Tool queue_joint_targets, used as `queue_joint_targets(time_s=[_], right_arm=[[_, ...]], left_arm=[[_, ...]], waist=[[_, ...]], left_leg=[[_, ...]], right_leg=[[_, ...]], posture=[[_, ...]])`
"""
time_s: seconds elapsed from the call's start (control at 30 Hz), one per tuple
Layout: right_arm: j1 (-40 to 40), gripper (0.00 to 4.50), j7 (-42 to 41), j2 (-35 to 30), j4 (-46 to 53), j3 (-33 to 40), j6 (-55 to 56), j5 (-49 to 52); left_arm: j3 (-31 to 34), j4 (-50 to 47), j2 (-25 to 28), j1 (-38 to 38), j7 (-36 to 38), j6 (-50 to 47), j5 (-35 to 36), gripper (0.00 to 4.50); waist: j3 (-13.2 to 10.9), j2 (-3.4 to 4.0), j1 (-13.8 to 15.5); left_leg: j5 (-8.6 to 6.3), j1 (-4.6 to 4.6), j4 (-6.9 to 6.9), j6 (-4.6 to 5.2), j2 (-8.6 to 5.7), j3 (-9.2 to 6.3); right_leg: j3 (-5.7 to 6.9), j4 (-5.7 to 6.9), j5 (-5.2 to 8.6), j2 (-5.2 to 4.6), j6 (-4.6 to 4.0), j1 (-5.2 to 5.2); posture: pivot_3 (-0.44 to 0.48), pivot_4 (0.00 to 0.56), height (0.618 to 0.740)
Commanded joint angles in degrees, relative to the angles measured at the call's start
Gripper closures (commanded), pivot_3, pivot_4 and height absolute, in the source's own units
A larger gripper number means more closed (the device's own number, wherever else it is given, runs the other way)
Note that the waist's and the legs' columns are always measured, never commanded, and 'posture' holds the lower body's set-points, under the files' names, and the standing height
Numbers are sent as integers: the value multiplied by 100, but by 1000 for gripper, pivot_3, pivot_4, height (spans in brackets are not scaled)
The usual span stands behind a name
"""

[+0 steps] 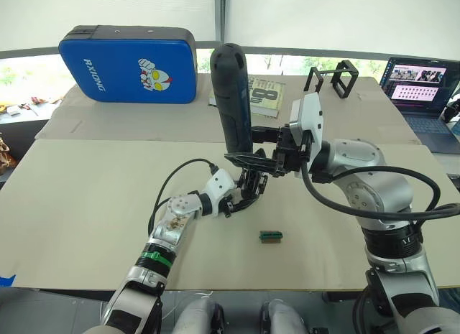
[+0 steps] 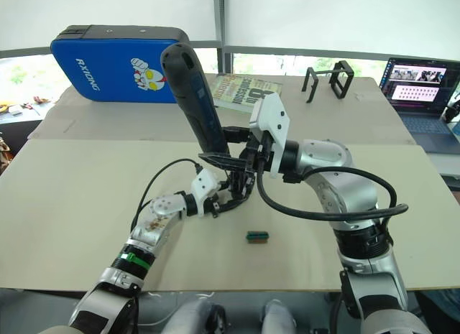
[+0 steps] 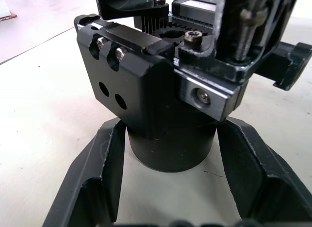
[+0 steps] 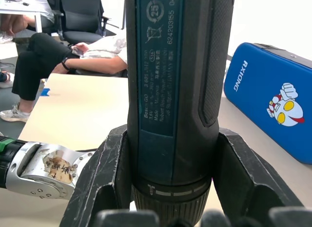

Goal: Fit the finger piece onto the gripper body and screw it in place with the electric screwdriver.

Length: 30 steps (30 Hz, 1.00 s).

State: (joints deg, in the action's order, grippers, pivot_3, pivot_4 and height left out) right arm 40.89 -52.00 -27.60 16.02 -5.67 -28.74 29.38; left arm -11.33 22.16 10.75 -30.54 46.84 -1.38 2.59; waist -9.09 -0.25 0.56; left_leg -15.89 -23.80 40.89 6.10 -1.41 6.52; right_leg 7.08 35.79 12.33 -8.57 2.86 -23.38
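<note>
upright electric screwdriver [image 1: 233, 97] in right tool [image 1: 260, 160] over gripper body [image 3: 165, 95]

Dark blue-black electric screwdriver [image 1: 234, 97], black gripper body [image 3: 161, 95], blue cartoon-printed case [image 1: 128, 64].

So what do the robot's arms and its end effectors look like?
Both arms are silver metal with black joints and looping black cables. The left arm wears a green band near the wrist. Each end effector, left and right, has two black pointed fingers behind a white housing.

My pale beige table [image 1: 86, 205] carries a blue padded case [image 1: 128, 64], printed booklet [image 1: 264, 94], black open-frame brackets [image 1: 333, 80] and tiny green-and-black block [image 1: 270, 236].
</note>
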Motion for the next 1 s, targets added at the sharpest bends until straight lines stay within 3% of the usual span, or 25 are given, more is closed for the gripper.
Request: queue_joint_targets(time_s=[0.03,1.0], right_arm=[[-58,2585,21,29,22,132,219,-17],[-247,2585,-12,84,-289,-35,301,-81]], left_arm=[[11,-242,-31,-63,9,93,116,2188],[17,-144,-60,-161,21,124,111,2188]], waist=[[0,0,0],[1,1,-2]], left_leg=[[0,0,0,0,0,0],[0,9,0,-1,1,-1]], right_leg=[[0,-1,0,0,0,0],[-1,-3,0,0,0,8]], posture=[[0,150,740],[0,150,740]])
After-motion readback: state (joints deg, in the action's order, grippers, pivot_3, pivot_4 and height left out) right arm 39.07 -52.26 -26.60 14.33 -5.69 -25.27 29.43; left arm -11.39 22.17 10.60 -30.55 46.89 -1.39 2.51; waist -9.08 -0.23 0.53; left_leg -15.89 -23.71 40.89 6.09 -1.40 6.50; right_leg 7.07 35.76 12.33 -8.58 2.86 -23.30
